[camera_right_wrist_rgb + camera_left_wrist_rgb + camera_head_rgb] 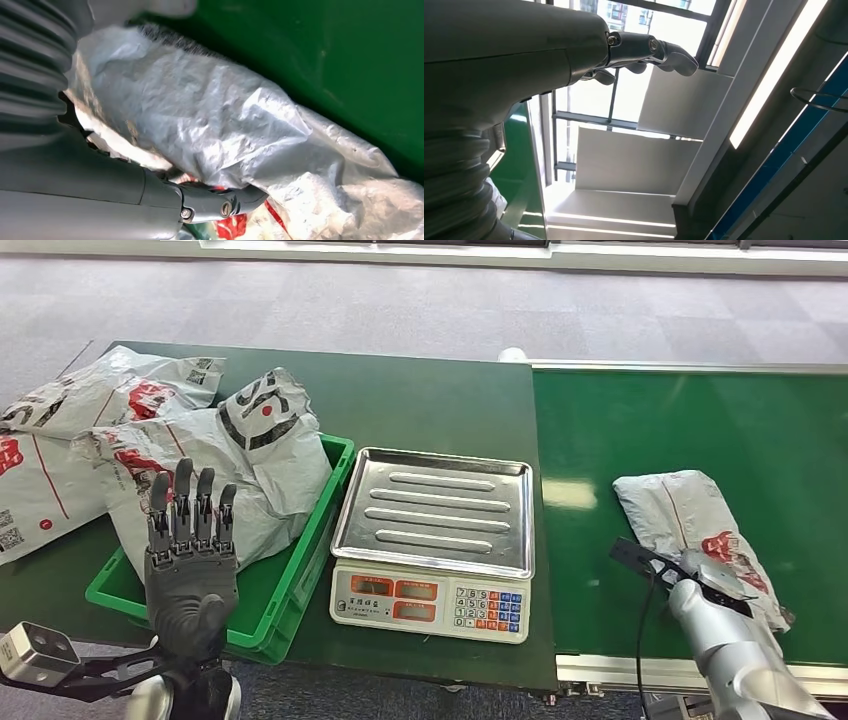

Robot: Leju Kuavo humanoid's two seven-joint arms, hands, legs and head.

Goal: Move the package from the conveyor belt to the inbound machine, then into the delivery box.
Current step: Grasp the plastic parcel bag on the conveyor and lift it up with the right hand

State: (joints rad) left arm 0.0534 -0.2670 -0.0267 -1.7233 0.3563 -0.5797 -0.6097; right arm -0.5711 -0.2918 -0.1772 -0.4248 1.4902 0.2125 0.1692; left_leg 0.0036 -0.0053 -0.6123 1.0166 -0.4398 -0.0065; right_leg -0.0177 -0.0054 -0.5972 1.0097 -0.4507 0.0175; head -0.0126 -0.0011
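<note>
Right hand presses fingers into the package at four o'clock on the conveyor belt; whether it grips is unclear, and slick plastic could slip.

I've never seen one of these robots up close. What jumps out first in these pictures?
Probably the dark, many-fingered left hand raised with fingers spread apart, in front of a green plastic crate overflowing with crumpled grey mailer bags. In the middle stands a steel-topped weighing scale. On the green conveyor belt to the right, the right hand is on a crinkled grey package.
</note>
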